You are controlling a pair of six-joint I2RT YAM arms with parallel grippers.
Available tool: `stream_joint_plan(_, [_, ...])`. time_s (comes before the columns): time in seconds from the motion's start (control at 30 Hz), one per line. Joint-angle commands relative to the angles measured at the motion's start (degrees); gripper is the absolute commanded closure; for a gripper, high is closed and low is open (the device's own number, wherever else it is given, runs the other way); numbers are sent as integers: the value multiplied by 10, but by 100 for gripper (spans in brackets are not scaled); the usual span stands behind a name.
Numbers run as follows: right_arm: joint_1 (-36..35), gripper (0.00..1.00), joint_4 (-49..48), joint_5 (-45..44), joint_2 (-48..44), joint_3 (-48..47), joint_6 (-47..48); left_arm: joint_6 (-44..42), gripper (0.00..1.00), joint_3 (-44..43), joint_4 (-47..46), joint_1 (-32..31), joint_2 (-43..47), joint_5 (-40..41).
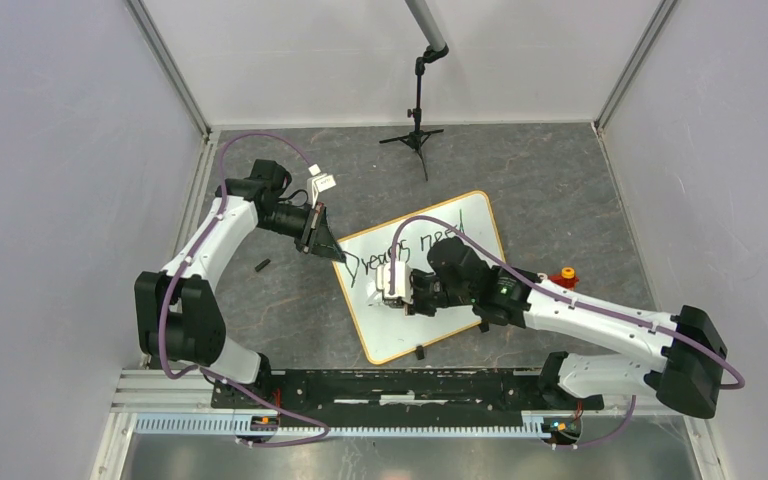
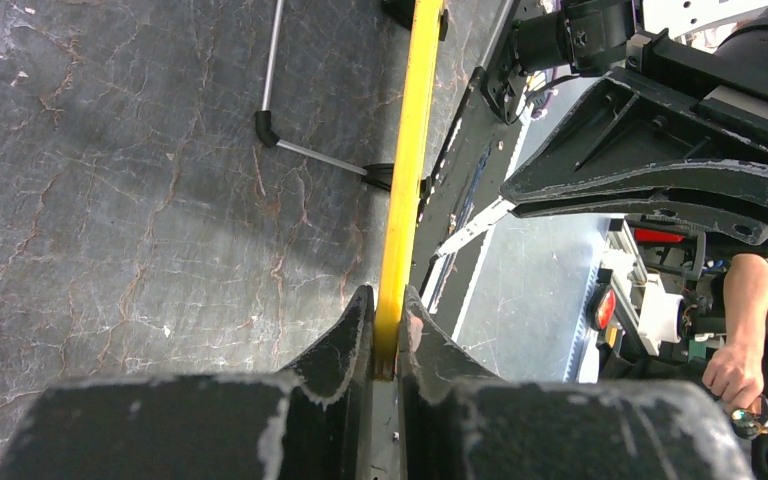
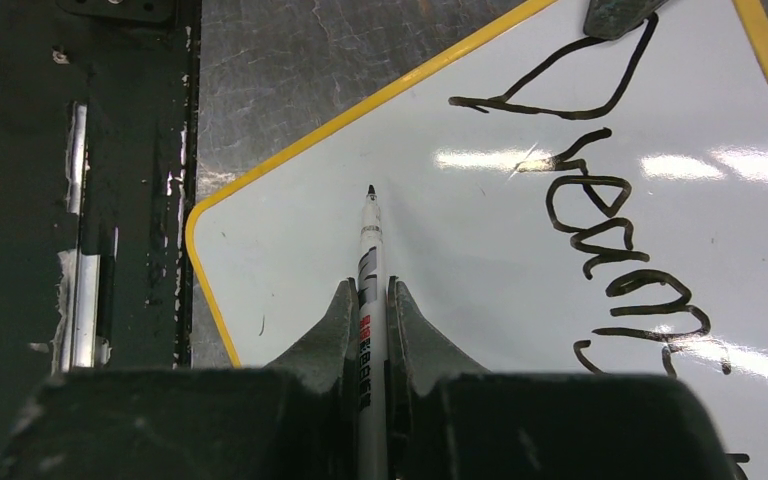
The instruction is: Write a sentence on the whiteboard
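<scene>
The whiteboard (image 1: 400, 338) lies at a slant on the tabletop (image 1: 560, 180). The left end effector (image 2: 388, 325) pinches its yellow rim. The right end effector (image 3: 369, 295) squeezes a marker (image 3: 368, 225) over the bare white part. The sentence (image 1: 405, 255) reads "Dreams need"; more words look left to write.

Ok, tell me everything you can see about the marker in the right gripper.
The marker is a slim white pen with grey and red printing on its barrel and a small black tip, uncapped. The right gripper is clamped on its barrel, tip sticking out ahead. It points over a blank part of the whiteboard near a rounded corner, apart from the black lettering. Whether the tip touches the board cannot be told.
</scene>
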State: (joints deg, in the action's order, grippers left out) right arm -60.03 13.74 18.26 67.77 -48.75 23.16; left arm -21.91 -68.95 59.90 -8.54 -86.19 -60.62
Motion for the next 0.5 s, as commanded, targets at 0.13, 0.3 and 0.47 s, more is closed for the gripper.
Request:
stream_joint_plan(0.13, [-4, 100, -44, -24, 7, -15, -9, -4, 98, -16, -14, 1, -1, 11])
stream_joint_plan(0.3, [-4, 100, -49, -26, 13, -17, -6, -5, 97, -15, -14, 1, -1, 12])
stream_joint_plan(0.47, [-3, 100, -56, -27, 16, -22, -5, -6, 98, -15, -15, 1, -2, 13])
